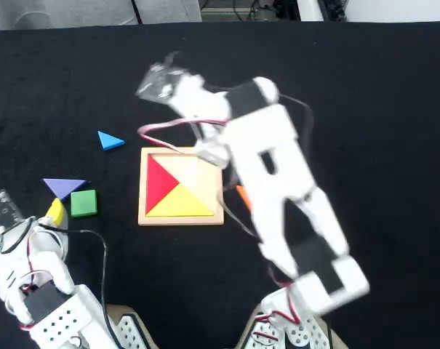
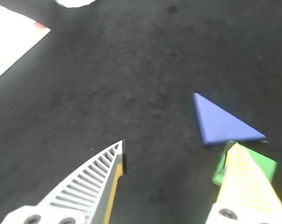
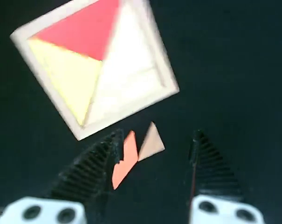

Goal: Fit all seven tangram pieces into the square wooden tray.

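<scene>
Jaws apart — black table [image 1: 380,109] below

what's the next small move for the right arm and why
Probably lower the open right gripper and shut it on the orange piece, which lies on the black table just outside the tray. The tray holds just the red triangle and yellow triangle, with bare wood left to fill.

The tray [image 1: 142,190] lies near the middle of the worktop [image 1: 380,109], holding a left large triangle [image 1: 159,182] and a near large triangle [image 1: 182,205]. Toward the worktop's left edge, a medium triangle [image 1: 63,187] lies just behind a square piece [image 1: 84,203], with a small triangle [image 1: 110,140] farther back. A parallelogram [image 3: 124,161] and another small triangle [image 3: 151,141] lie together just off the tray's right side.
</scene>
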You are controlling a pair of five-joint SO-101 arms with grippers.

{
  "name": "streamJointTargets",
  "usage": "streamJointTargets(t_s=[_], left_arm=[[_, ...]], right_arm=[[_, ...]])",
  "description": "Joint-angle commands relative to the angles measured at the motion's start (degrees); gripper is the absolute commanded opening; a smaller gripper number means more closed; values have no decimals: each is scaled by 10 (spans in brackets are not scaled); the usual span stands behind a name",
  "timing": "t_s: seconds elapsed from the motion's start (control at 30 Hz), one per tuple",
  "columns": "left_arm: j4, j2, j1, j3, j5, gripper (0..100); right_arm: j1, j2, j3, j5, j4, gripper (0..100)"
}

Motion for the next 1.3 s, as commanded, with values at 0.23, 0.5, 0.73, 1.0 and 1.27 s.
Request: streamJointTargets(t_s=[0.23,0.5,0.73,1.0,1.27], left_arm=[[63,-4,168,11,-119,338],[80,-4,174,11,-116,338],[83,-4,176,11,-116,338],[84,-4,173,11,-119,338],[84,-4,173,11,-119,338]], right_arm=[[161,-210,365,-147,-236,233],[171,-217,595,-226,-471,233],[142,-213,567,-233,-341,233],[91,-212,577,-268,-347,236],[92,-169,581,-265,-374,235]])
